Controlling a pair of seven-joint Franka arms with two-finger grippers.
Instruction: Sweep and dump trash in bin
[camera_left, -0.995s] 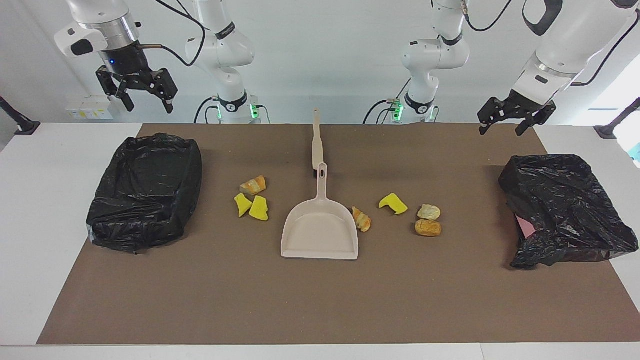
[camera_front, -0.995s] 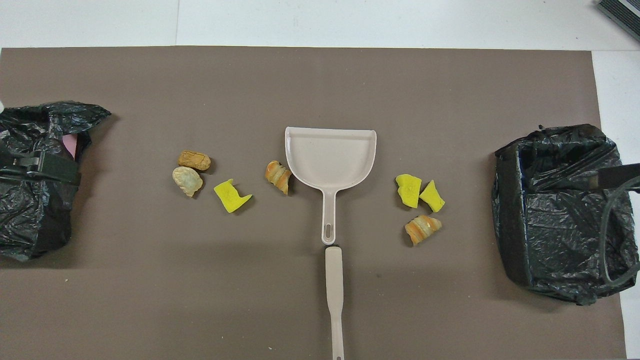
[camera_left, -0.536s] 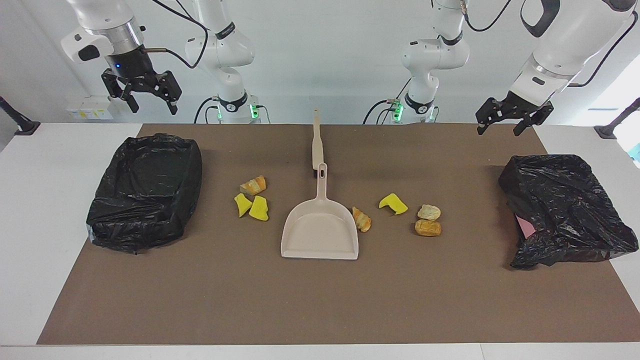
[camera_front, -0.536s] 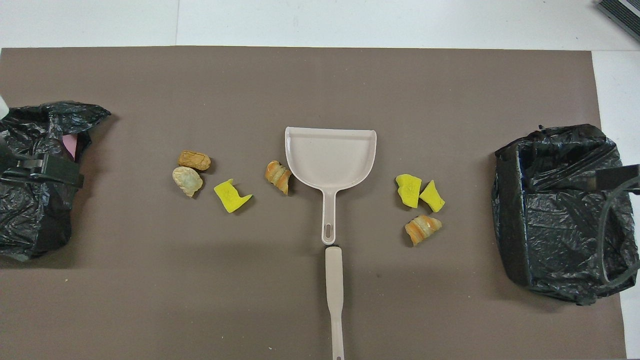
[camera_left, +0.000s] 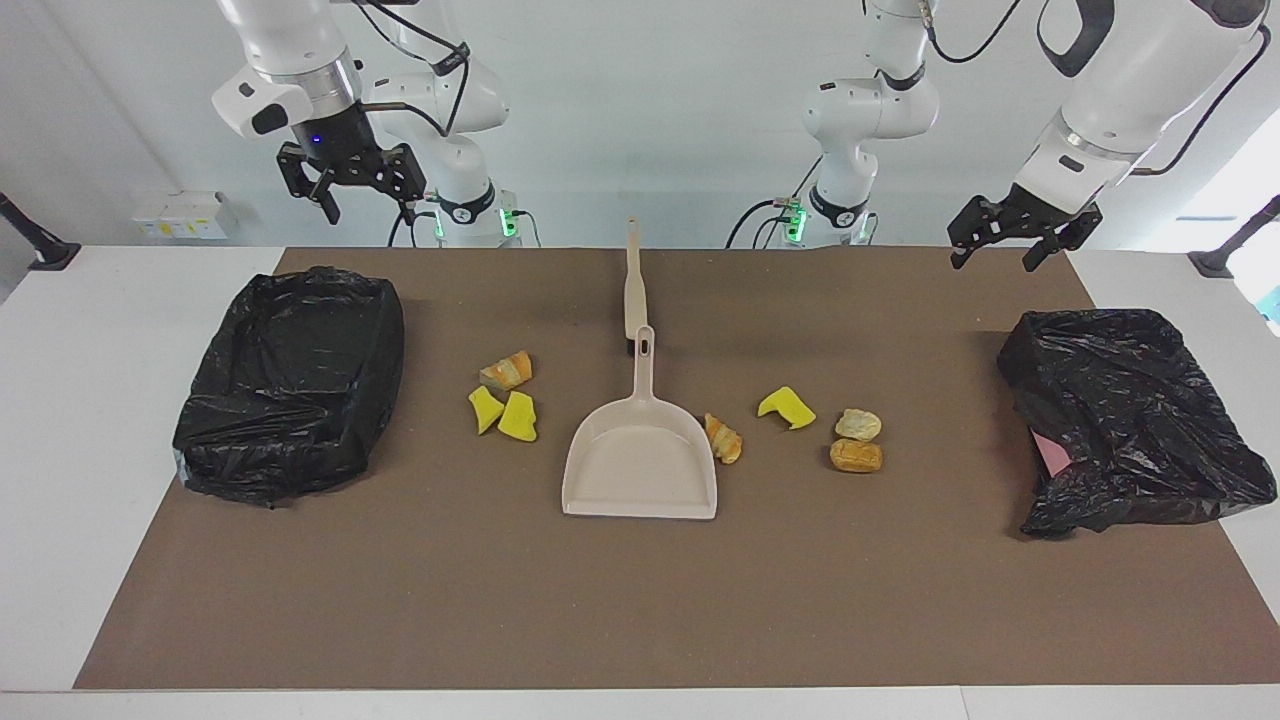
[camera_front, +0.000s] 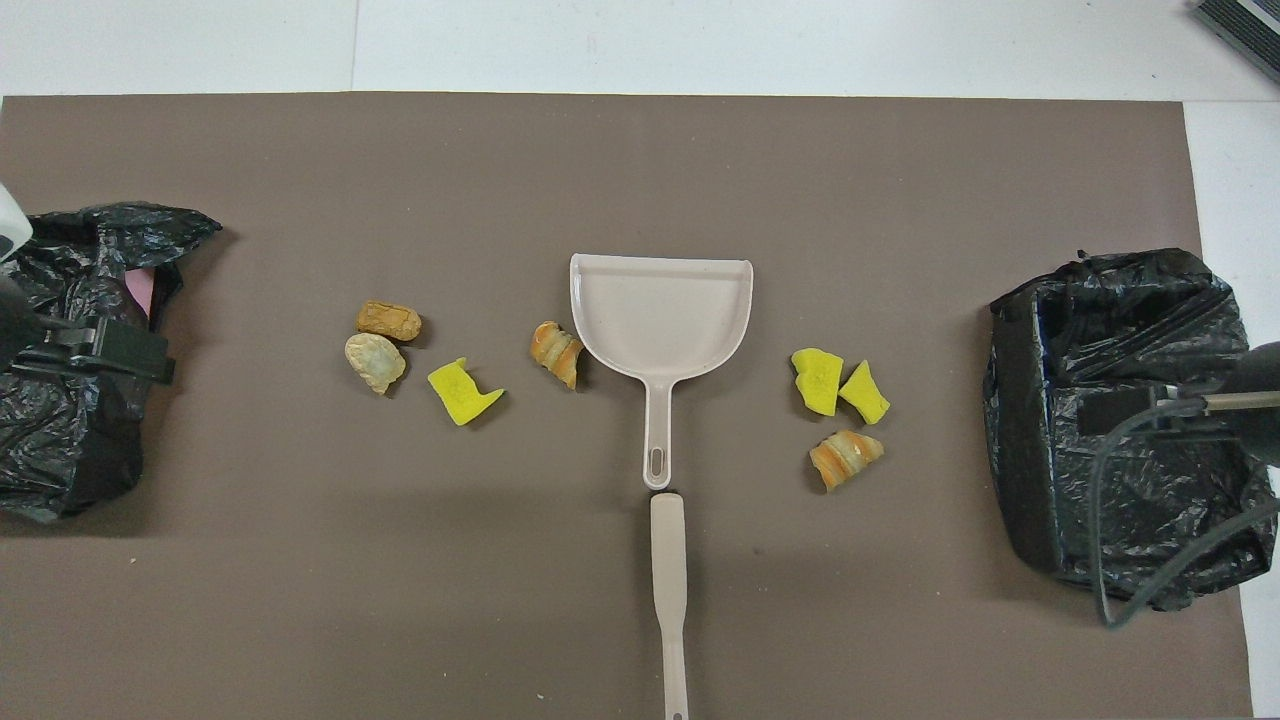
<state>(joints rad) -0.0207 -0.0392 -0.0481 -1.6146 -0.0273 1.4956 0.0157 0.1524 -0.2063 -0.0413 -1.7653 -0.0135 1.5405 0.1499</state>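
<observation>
My left pincer (camera_left: 1010, 244) and right pincer (camera_left: 350, 195) hang spread and empty high above the bins. The trash (camera_left: 504, 398) lies in loose clusters on the brown mat at either side of the dustpan (camera_left: 641, 465), one lump touching it. Black-lined bins (camera_left: 290, 385) flank both ends.

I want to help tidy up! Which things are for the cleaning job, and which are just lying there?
For the job:
- trash pieces
- beige dustpan
- brush
- bins with black bags

Just lying there:
- brown mat
</observation>
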